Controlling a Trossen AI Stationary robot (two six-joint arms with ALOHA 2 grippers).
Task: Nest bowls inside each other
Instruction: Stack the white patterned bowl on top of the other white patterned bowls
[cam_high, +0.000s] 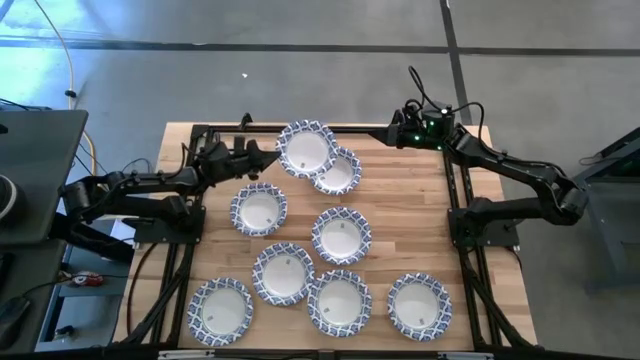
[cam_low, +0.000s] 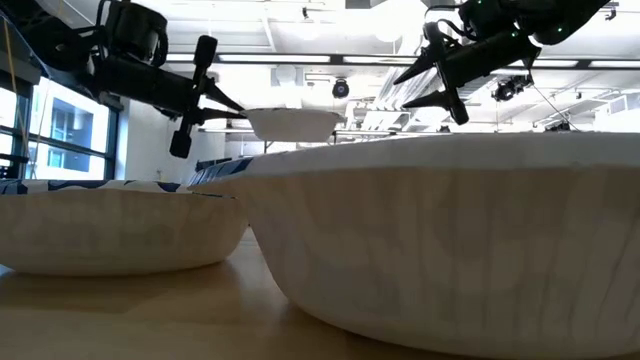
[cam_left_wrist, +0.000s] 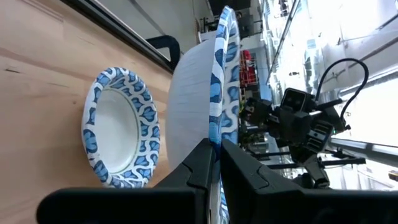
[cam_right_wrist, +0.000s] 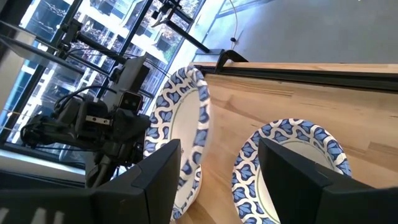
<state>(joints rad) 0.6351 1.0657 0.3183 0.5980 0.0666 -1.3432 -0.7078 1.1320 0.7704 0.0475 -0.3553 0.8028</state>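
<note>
On the pale wooden slat table, near its far edge, the left gripper pinches the rim of a blue-and-white patterned shallow paper bowl (raised over another bowl), while the right gripper hangs spread and empty just beside.

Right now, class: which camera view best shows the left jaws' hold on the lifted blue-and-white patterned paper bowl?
The left wrist view: the left gripper pinches the lifted bowl's rim. The high view shows the bowl from above, the low view its underside in the air, and the right wrist view its tilted inside.
</note>
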